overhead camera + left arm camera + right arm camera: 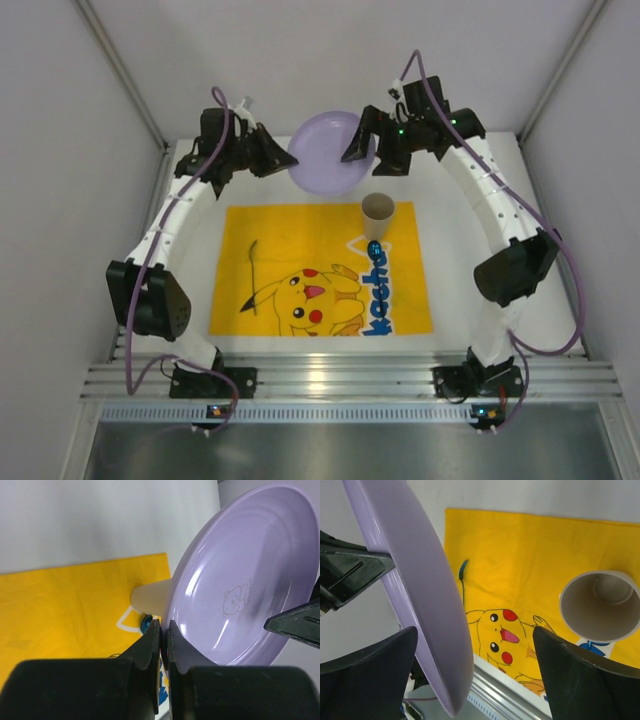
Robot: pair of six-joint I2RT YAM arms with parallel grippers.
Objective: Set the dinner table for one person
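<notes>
- While the left tool (162,630) pinches the rim of a purple plate (325,150) between fingers that are almost closed, the plate hangs tilted in the air near the far edge of the desk (448,290).
- On the plate's other side, the right tool (474,630) stands wide, with one finger on either side of the rim. The plate sits close to one of those fingers, and I cannot tell whether they touch.
- Under both arms the white desk spreads from the ribbed metal rail (340,378) at its near edge to the far edge. Bare strips of it show along the left and right edges.
- Across the middle of the desk a yellow mat (320,270) with a cartoon print lies flat, nearer the near edge than the plate.
- Close to the mat's far right corner a pale cup (378,210) stands upright with its mouth up, just beside the raised plate.
- Along the left part of the mat lies a thin utensil (252,275), running from far to near. It is too small to tell its kind.
- On the plate's inner face, the left wrist view shows a faint bear figure.
</notes>
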